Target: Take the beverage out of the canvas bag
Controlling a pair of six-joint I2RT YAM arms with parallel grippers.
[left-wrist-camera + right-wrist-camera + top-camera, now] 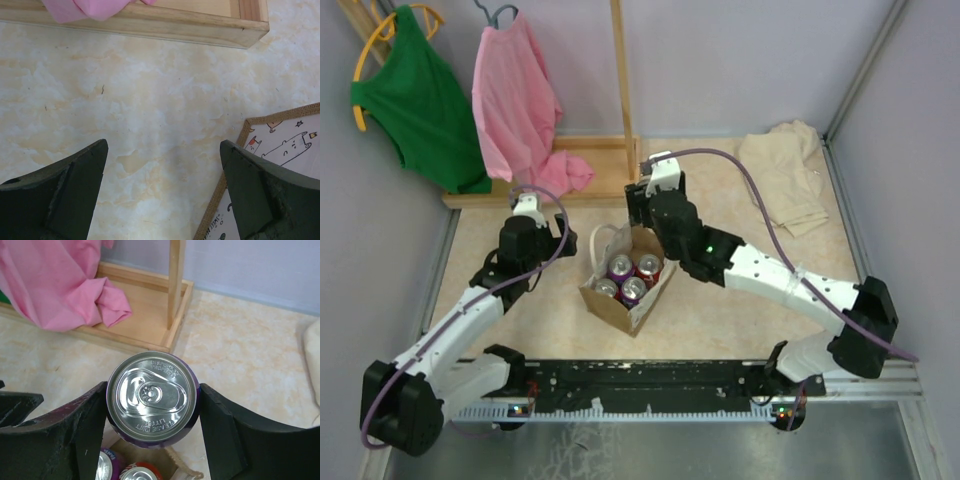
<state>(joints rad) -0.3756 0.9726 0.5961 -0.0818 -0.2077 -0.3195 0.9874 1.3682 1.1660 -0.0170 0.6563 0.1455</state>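
Observation:
The tan canvas bag [617, 309] stands open mid-table with several cans inside, purple [620, 267] and red [649, 266] tops showing. My right gripper [153, 405] is shut on a purple beverage can [153, 399], silver top up, held above the bag's far end. Below it the wrist view catches two cans still in the bag [107, 467] and a rope handle [186, 468]. In the top view the right gripper [648, 212] hides the held can. My left gripper [163, 150] is open over bare table, its right finger [250, 180] beside the bag's printed side [287, 147].
A wooden rack base [590, 170] with an upright post lies just behind the bag. A pink garment [520, 100] drapes onto it, with a green one [420, 90] at the back left. A beige cloth [785, 170] lies in the back right corner.

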